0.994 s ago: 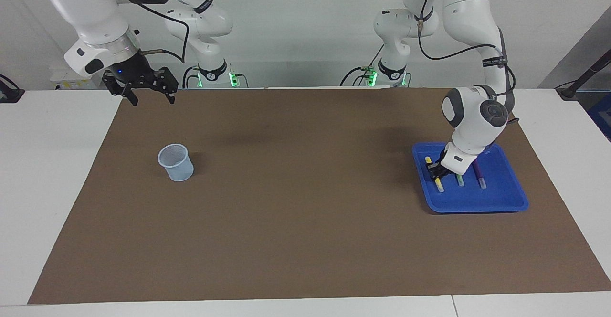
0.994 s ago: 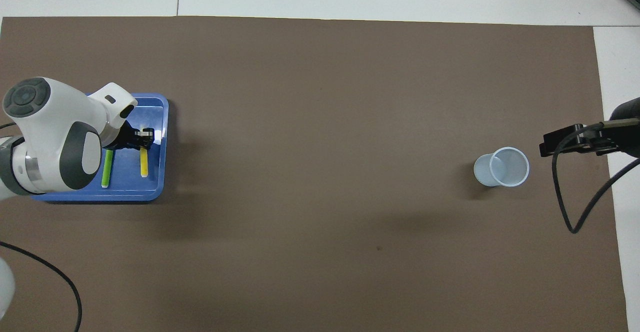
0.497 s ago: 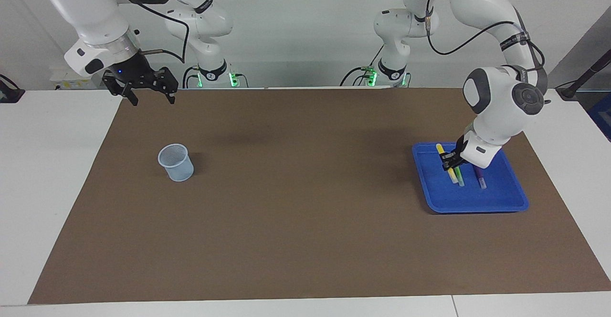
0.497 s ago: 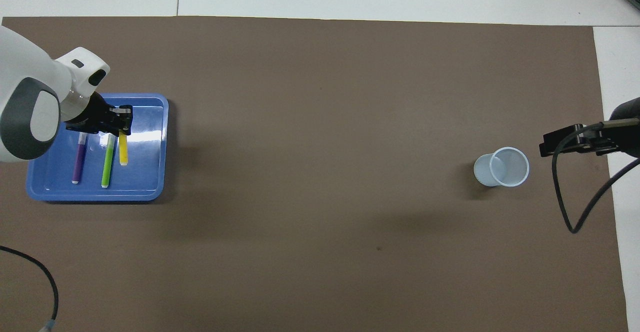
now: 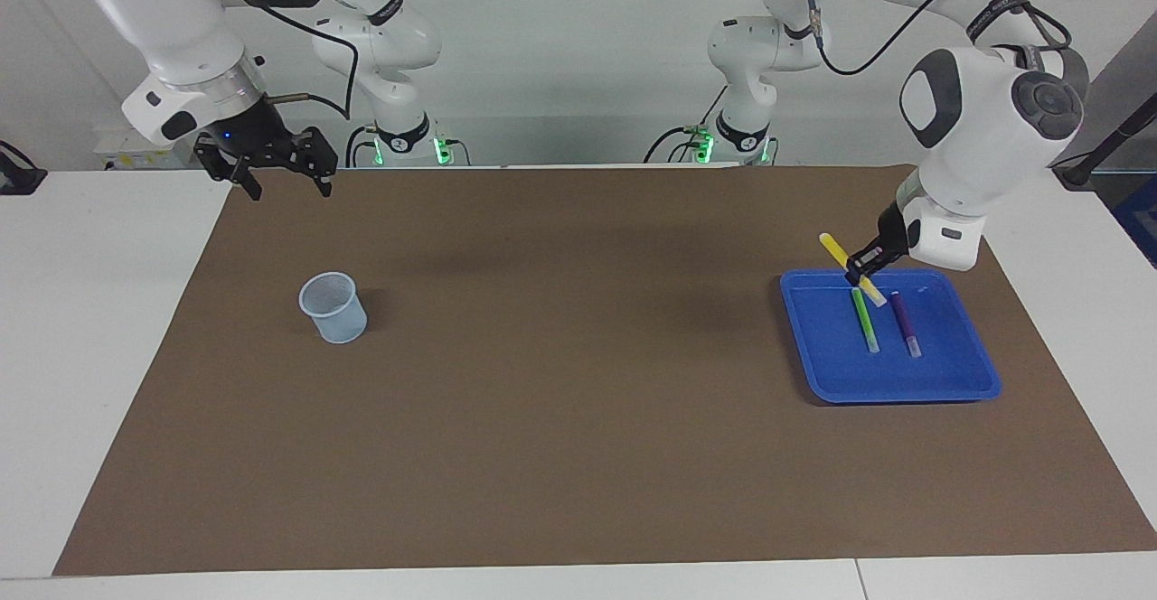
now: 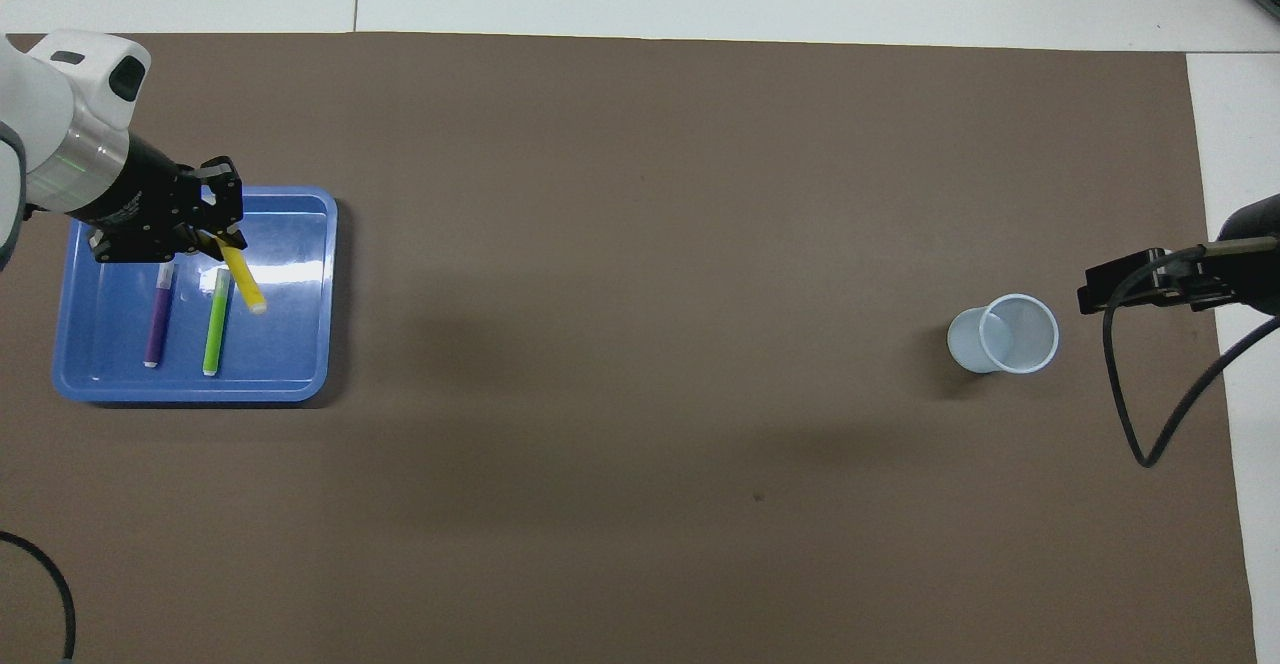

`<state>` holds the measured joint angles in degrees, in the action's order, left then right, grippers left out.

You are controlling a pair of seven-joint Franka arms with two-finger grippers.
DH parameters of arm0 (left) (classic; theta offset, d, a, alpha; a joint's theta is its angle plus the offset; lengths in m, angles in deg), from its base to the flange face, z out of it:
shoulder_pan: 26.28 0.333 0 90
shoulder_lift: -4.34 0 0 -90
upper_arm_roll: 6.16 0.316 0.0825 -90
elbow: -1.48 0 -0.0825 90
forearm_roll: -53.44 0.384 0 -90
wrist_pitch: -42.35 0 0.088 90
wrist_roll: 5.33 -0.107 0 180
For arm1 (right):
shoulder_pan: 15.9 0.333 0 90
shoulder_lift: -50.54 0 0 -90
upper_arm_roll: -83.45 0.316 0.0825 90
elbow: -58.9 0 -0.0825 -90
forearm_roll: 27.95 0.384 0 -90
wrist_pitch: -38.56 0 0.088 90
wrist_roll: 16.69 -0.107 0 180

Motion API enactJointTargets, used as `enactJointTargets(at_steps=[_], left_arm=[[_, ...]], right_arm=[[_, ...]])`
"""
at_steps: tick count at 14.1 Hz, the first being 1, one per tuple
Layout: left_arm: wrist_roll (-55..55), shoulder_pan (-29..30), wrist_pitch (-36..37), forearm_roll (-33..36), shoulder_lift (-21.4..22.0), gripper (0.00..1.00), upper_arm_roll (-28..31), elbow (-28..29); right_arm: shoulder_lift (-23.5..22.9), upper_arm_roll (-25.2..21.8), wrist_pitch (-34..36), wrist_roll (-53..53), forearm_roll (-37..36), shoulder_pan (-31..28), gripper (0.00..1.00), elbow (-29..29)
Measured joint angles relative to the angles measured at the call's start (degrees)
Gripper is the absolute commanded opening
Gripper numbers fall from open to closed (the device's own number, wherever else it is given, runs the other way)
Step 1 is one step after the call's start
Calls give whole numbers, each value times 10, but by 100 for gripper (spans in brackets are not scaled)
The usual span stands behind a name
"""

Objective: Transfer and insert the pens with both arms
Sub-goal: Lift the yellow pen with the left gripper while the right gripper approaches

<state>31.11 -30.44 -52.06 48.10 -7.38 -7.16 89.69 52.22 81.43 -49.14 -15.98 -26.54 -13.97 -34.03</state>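
Pincer of the left arm (image 5: pixel 861 267) pinches the yellow pen (image 5: pixel 851 268) near its middle, fingertips pressed onto the barrel; pen is lifted clear, over the edge of the blue tray (image 5: pixel 958 383) that lies nearer the robots. Its long axis runs slantwise, pale end lower and pointing down toward the tray, yellow end up and toward the right arm's end of the surface. Green pen (image 5: pixel 865 320) and purple pen (image 5: pixel 904 323) lie flat in the tray, side by side, not touching, both running nearer-to-farther from the robots. Pale mesh cup (image 5: pixel 333 307) stands upright well apart, at the right arm's end of the brown mat (image 5: pixel 578 455). Right pincer (image 5: pixel 287 186) hangs spread, holding nothing, above the mat's end near the cup; this arm waits. Cup is plainly closer to the right arm, so I judge a handover around mid-surface comes next: the free yellow end already faces the right way. Left arm is bent high, wrist tipped downward and inward.
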Motion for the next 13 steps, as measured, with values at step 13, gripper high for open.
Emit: enactJointTargets(at_steps=[13], left_arm=[[400,-2,13,-204,89,0,-7,18]], right_arm=[[6,42,-79,-30,163,5,100,-9]])
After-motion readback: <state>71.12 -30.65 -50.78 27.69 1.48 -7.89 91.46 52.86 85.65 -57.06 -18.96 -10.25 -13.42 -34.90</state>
